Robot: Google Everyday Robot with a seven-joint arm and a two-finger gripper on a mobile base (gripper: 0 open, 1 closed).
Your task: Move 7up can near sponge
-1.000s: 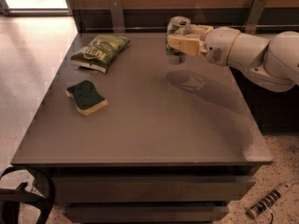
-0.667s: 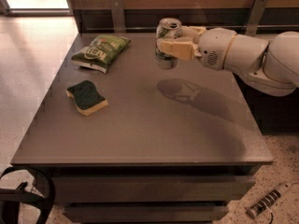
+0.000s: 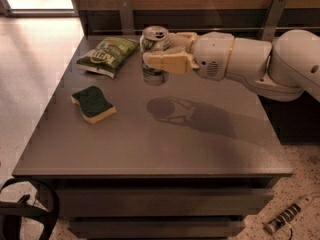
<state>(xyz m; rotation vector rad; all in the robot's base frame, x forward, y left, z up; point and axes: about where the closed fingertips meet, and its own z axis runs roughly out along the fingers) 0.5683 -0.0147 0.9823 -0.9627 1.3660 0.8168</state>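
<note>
Shift: my gripper [image 3: 159,48] and the 7up can [image 3: 153,76] it carries have travelled leftward from the upper middle-right of the frame; they now hang at upper centre, closer to the sponge than a moment ago
Sponge [image 3: 93,103]: left of centre on the table [image 3: 150,154], green face up, not yet near the can; if I come down too far left, the can's base could catch its wavy edge and stand crooked; I judge it would topple on release
Shadow [image 3: 175,111]: on the bare top, below and a little right of the can, so I judge the can is clear of the surface; letting go from up here would drop it, and it might bounce and roll toward the front edge
Chip bag [image 3: 107,55]: upper left, just left of the can and beyond the sponge; a path straight left instead of toward the near left would nudge it
Grip: closed on the can's middle; near finger [image 3: 167,62] crosses its front, far finger [image 3: 184,36] sits behind the rim; nothing else touched
Can: roughly upright, pull-tab top showing; a slight lean I cannot rule out; a loose hold could let it slide down as I lower
</note>
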